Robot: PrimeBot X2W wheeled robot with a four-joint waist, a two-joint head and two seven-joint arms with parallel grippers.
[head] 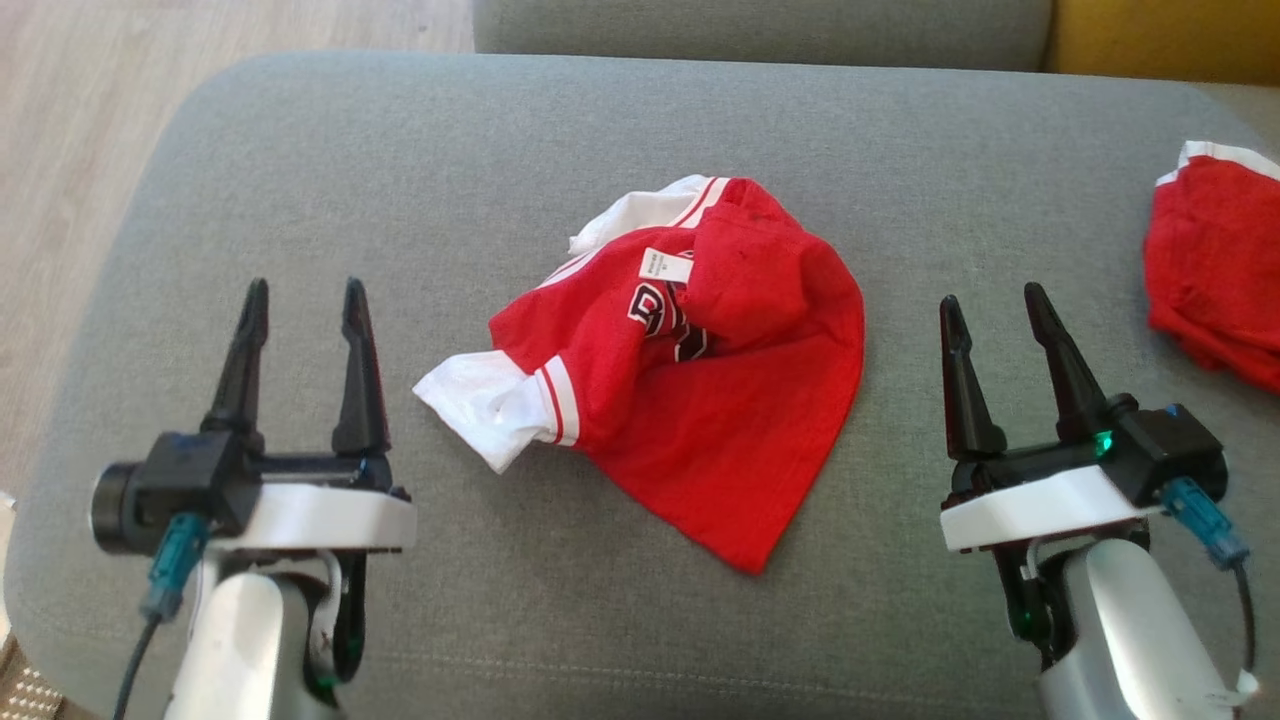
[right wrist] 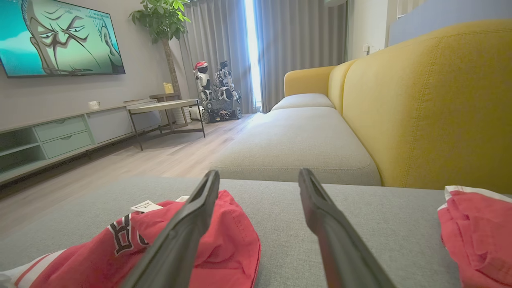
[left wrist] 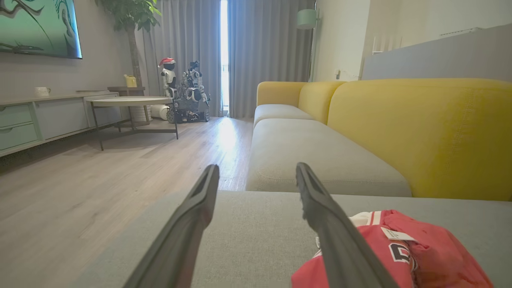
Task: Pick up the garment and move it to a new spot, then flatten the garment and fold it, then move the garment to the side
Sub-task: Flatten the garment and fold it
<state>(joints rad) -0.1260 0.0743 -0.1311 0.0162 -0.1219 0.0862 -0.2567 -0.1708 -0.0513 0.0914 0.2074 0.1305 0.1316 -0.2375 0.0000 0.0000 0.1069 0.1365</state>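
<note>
On the left, the left hand (head: 305,290) is hovering low over the grey cushion (head: 600,130), with its two dark fingers standing well apart and gripping nothing. Just to its right, the garment (head: 720,420) is lying crumpled near the middle of the cushion. A white sleeve edged in red stripes is sticking out toward the left hand. A white label is showing on top beside part of the black lettering, and a red flap is folding over the rest of the print. Another white panel is peeking out at the heap's far edge. Further right, the right hand (head: 990,296) is hanging over bare cushion, likewise spread wide and holding nothing, near the garment's red hem but not touching it. At the far right edge, a smaller red bundle (head: 1215,280) with white trim is resting on the cushion, well apart from the garment.
</note>
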